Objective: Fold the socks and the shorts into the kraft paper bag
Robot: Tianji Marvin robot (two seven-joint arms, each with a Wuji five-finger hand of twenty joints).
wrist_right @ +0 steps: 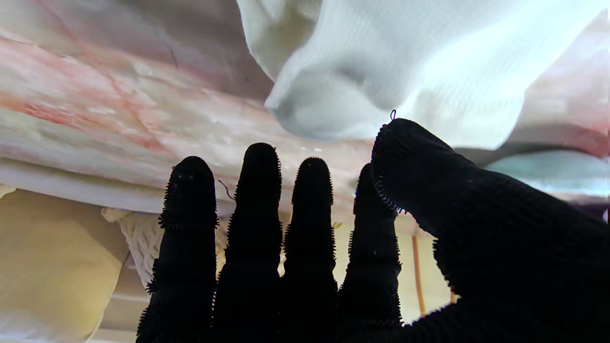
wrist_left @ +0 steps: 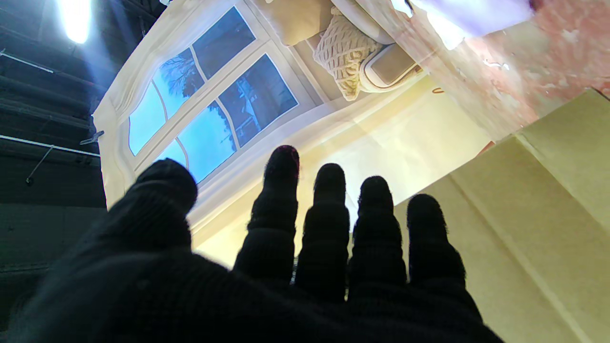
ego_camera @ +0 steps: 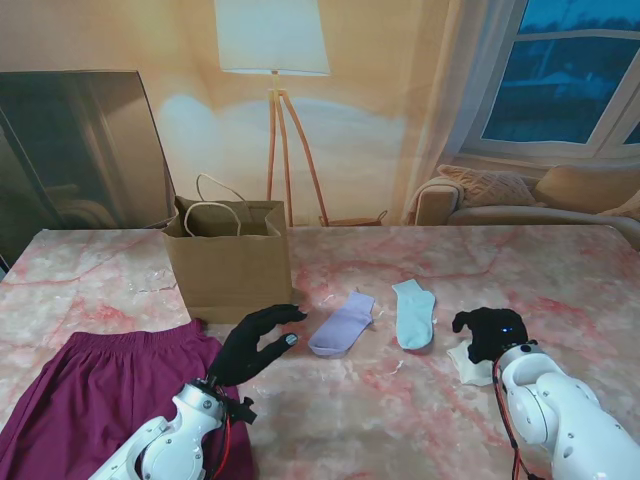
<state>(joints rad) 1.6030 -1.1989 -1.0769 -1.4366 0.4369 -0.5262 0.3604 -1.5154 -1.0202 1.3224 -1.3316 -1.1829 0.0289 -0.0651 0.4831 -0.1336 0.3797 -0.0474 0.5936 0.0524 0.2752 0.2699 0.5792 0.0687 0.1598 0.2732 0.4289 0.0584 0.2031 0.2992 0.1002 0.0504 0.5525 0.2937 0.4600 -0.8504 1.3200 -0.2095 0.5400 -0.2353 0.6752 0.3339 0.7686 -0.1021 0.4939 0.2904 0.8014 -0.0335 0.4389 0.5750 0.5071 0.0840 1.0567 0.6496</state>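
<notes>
- Left hand (ego_camera: 255,342) in its black knit glove hovers over the pink-veined marble tabletop (ego_camera: 420,400), fingers spread apart and holding nothing, fingertips just in front of the brown kraft paper bag (ego_camera: 228,262)
- That bag stands upright toward the far left of the tabletop, mouth open, its two rope handles sticking up
- From the left wrist view the four fingers (wrist_left: 329,224) and thumb are fanned out, with the bag's paper wall (wrist_left: 533,228) right beside them
- The maroon shorts (ego_camera: 95,400) lie spread flat on the near left corner of the tabletop, next to the left arm
- A lavender sock (ego_camera: 343,325) lies just right of the left hand; a pale mint sock (ego_camera: 413,313) lies beside it, the two apart
- Right hand (ego_camera: 486,332), also black-gloved, sits on top of a white sock (ego_camera: 470,362) at the right side, well apart from the bag
- Right wrist view shows straight fingers (wrist_right: 259,219) and the thumb raised by the white sock (wrist_right: 381,71), not clamped on it; open, nothing gripped
</notes>
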